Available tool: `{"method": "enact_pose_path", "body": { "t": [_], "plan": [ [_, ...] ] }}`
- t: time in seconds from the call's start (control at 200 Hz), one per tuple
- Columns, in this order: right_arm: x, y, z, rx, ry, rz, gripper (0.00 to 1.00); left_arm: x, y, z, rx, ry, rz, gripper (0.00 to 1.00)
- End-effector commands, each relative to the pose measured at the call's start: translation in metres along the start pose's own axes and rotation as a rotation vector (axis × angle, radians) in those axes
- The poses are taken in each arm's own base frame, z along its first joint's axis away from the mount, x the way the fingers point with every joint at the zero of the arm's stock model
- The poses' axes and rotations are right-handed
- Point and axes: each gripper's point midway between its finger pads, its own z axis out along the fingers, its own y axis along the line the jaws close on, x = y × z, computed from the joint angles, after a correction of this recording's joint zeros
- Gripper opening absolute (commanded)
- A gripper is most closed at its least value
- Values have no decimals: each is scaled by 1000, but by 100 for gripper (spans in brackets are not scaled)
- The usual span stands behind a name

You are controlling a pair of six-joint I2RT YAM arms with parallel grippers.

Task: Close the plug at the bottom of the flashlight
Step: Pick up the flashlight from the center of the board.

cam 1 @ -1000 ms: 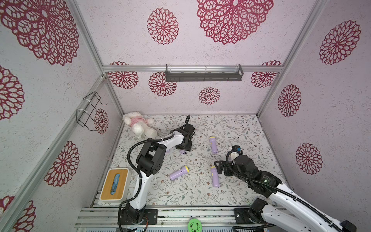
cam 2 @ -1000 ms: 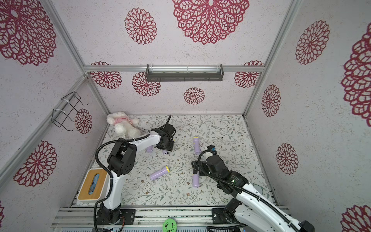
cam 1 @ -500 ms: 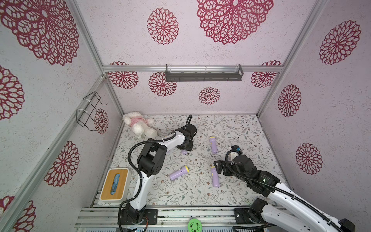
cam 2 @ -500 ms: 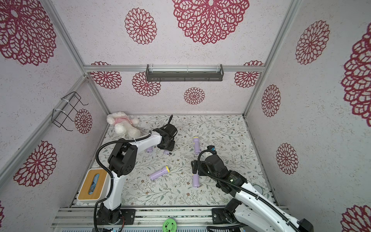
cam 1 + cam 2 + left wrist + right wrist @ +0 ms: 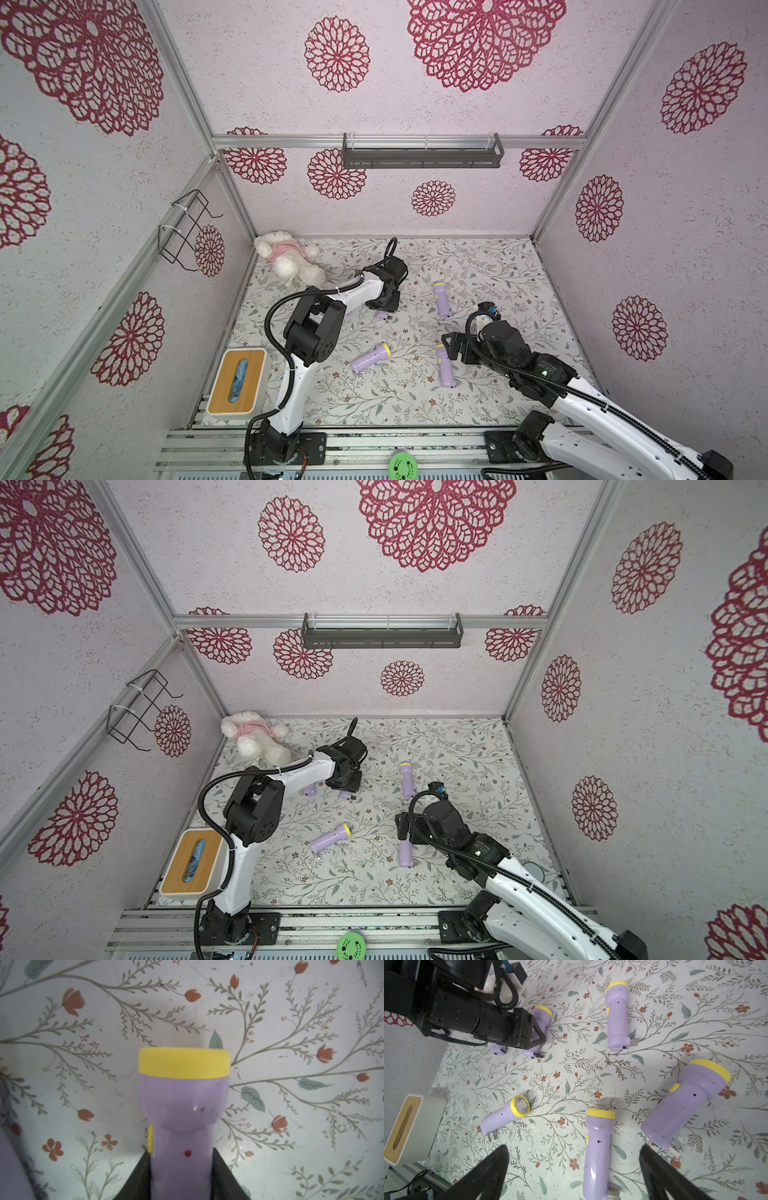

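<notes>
The flashlight (image 5: 182,1095) lies on its side on the flowered table (image 5: 291,1012), left of centre and toward the far side. The left tool (image 5: 181,1152) has it by the narrow handle, with a black finger pressed against each side just behind the flared head. In the right wrist view its bottom end pokes out past the tool with the plug (image 5: 538,1056) folded out, so the job is not yet done. The body looks like hollow, hard plastic: light, stiff, and smooth enough to slip or twist in a pinch. Being round, it would roll if let go. The handle is the sensible hold, since its sides are straight and the flare stops it sliding forward. The grip should sit clear of the bottom end so the plug has room to swing. The prongs look like thin metal on a hinge and probably want a firm, square push rather than a sideways knock. The right tool (image 5: 574,1147) is spread wide and empty at the near right, above a second flashlight (image 5: 598,1147) that it does not touch.
</notes>
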Motion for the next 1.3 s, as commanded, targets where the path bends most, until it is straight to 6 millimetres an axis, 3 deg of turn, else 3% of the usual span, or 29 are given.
{"method": "enact_pose_path", "body": {
  "t": [0.0,0.22,0.25,0.265,0.335,0.465,0.58,1.021,1.291],
  "plan": [
    [-12,8,0,-15,-24,-2,99,-26,-7,-46,58,-114,-59,0],
    [-21,31,8,-102,-37,30,99,-50,-27,-110,251,-223,-128,0],
    [-23,33,10,-106,-37,33,99,-51,-30,-111,282,-218,-140,0],
    [-25,35,11,-109,-37,35,99,-54,-32,-128,320,-241,-148,0],
    [-32,46,12,-156,-42,46,99,-60,-42,-149,451,-262,-188,0],
    [-56,65,8,-270,-98,99,99,-73,-56,-194,703,-313,-267,0],
    [-77,69,6,-371,-132,192,99,-79,-51,-220,801,-344,-302,0],
    [-123,69,-16,-619,-345,412,99,-78,-39,-246,1075,-393,-413,0],
    [-122,63,-15,-683,-364,485,99,-75,-45,-237,1132,-384,-435,0]
  ]
}}
